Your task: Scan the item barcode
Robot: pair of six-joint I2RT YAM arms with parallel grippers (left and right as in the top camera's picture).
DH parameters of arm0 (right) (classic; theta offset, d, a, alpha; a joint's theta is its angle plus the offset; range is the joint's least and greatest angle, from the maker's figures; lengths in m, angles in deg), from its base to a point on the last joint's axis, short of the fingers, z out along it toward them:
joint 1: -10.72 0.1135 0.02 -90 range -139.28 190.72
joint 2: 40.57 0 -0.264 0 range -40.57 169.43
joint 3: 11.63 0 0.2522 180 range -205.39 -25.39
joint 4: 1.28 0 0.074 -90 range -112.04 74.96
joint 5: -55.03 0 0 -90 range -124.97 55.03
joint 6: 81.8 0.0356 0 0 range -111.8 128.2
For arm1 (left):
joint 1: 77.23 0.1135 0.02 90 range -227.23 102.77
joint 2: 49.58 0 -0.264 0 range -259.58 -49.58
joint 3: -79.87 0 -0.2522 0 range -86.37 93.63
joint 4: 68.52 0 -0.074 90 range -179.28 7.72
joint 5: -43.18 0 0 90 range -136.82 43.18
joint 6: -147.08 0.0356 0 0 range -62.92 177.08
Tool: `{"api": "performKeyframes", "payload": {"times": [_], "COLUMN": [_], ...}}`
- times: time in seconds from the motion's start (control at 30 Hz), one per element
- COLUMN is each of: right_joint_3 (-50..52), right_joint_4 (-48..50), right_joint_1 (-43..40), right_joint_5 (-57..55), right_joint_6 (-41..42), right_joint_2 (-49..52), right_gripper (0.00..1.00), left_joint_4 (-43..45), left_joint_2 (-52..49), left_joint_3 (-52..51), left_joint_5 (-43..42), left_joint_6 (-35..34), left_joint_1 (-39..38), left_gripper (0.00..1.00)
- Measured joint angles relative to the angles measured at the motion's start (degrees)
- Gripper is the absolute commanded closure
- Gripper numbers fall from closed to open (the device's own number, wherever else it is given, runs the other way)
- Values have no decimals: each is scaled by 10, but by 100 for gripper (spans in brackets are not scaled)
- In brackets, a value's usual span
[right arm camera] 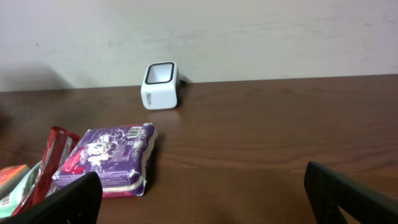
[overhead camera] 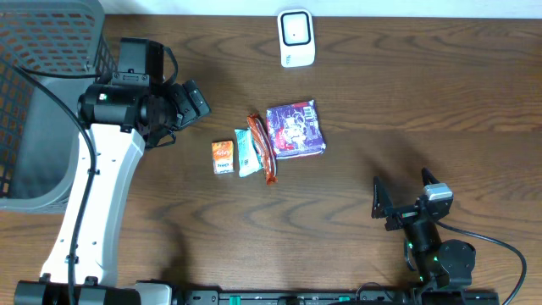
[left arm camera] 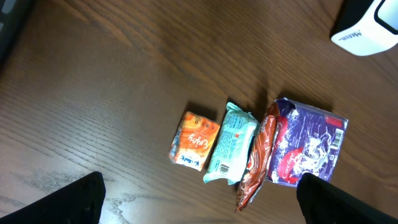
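Four items lie in a row mid-table: an orange packet (overhead camera: 223,157) (left arm camera: 194,141), a teal packet (overhead camera: 246,152) (left arm camera: 231,144) with a small barcode, a red-orange stick pack (overhead camera: 264,148) (left arm camera: 258,158) and a purple packet (overhead camera: 295,130) (left arm camera: 308,144) (right arm camera: 107,157). The white barcode scanner (overhead camera: 296,38) (left arm camera: 367,28) (right arm camera: 160,86) stands at the far edge, window facing up. My left gripper (overhead camera: 201,103) (left arm camera: 202,208) hovers open, left of the items and above the table, holding nothing. My right gripper (overhead camera: 402,193) (right arm camera: 205,202) rests open near the front right, empty, facing the purple packet and scanner.
A grey mesh basket (overhead camera: 51,34) stands at the table's far left corner, beside the left arm. A pale wall rises behind the scanner in the right wrist view. Bare wood lies between the items and the right gripper.
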Motion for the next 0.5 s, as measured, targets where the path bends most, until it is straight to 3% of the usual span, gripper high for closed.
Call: {"api": "performKeyframes", "payload": {"times": [0.37, 0.5], "right_joint_3": [0, 0], "right_joint_4": [0, 0], "right_joint_1": [0, 0], "right_joint_5": [0, 0], "right_joint_6": [0, 0], "right_joint_2": [0, 0], "right_gripper": [1, 1], "left_joint_4": [0, -45], "left_joint_2": [0, 0], "left_joint_3": [0, 0], "left_joint_5": [0, 0], "left_joint_6": [0, 0], "left_joint_1": [0, 0], "left_gripper": [2, 2]}}
